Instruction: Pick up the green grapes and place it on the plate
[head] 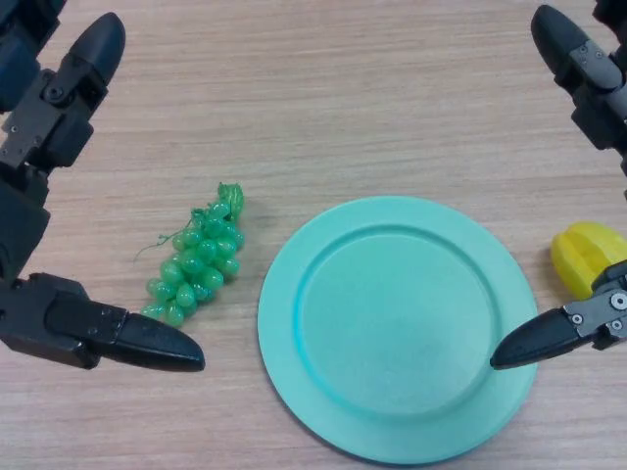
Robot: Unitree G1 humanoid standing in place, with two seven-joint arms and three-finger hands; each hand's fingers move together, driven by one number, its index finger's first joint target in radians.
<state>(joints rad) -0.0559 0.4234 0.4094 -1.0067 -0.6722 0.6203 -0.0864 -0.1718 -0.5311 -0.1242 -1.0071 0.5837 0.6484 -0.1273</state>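
Head view, green grapes (196, 259) beside plate (397, 328), yellow object (583, 255) right

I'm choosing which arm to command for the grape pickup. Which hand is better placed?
Left. The left hand is open beside the green grapes; the right hand sits beyond the plate.

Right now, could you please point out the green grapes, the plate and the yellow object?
green grapes (199, 259): head view, middle of bunch.
plate (279, 294): head view, left rim.
yellow object (583, 253): head view, visible top.
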